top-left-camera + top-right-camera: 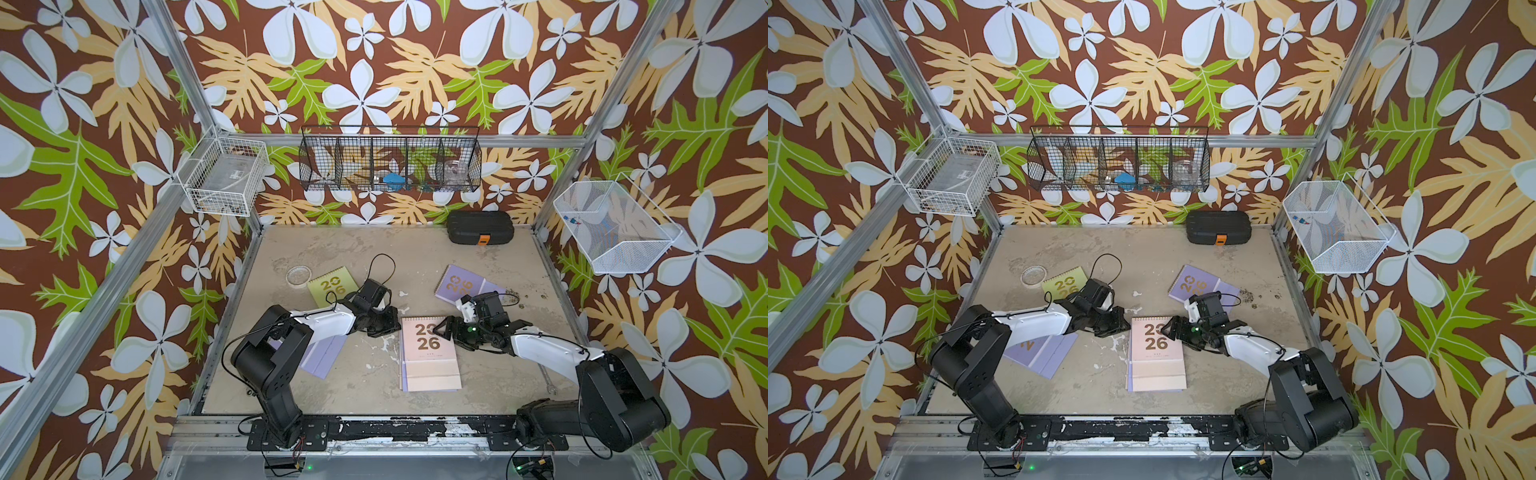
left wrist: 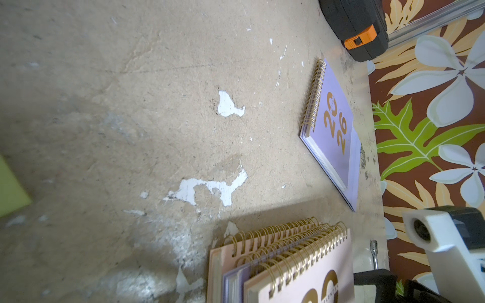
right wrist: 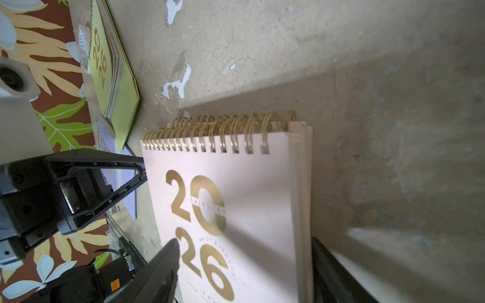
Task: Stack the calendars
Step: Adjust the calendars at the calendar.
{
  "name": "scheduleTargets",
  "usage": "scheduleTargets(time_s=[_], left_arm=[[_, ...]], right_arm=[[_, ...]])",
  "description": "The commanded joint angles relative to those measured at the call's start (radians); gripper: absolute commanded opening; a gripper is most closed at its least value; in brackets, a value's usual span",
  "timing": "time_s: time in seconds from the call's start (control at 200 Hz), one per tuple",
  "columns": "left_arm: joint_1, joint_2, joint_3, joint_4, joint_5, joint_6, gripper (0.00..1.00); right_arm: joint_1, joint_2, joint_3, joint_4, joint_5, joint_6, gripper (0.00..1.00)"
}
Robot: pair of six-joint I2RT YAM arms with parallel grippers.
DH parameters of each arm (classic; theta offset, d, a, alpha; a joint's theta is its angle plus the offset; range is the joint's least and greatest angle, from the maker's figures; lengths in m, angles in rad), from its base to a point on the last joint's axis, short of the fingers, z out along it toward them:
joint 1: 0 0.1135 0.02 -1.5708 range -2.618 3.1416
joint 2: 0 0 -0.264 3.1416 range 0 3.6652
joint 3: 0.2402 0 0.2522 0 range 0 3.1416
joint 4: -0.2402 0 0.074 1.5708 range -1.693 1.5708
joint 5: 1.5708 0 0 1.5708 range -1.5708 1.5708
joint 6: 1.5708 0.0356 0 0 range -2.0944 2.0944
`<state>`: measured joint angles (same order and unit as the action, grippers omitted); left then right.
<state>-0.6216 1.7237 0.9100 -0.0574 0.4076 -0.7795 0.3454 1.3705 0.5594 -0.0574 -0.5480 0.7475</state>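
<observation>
A pale pink calendar (image 1: 430,353) (image 3: 236,199) tops a stack in the middle of the table; a lilac and another pink one show beneath it (image 2: 236,278). Both top views show my right gripper (image 1: 442,328) (image 3: 241,244) open at the stack's right edge. One of its fingers (image 3: 168,262) lies over the cover and the other beside the edge. My left gripper (image 1: 390,323) (image 3: 139,170) is shut and empty, its tip at the stack's left edge. A lime green calendar (image 1: 332,286) lies back left. One lilac calendar (image 1: 461,284) lies back right, another (image 1: 322,353) under my left arm.
A black case with an orange latch (image 1: 480,227) stands at the back right. A clear round lid (image 1: 298,275) lies next to the green calendar. A thin metal tool (image 1: 548,380) lies front right. Wire baskets (image 1: 390,162) hang on the walls.
</observation>
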Motion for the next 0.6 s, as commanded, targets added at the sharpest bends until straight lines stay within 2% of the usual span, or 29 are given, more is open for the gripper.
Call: scheduleTargets(time_s=[0.0,0.225,0.596], left_arm=[[0.003,0.002,0.007,-0.017,-0.007,0.008,0.00],[0.003,0.004,0.009,-0.019,-0.008,0.008,0.00],[0.003,0.020,0.034,-0.155,-0.075,0.069,0.00]], right_arm=[[0.002,-0.002,0.010,-0.006,0.009,0.010,0.76],[0.011,-0.006,0.005,-0.007,0.010,0.035,0.77],[0.011,-0.103,0.132,-0.365,0.349,-0.084,0.76]])
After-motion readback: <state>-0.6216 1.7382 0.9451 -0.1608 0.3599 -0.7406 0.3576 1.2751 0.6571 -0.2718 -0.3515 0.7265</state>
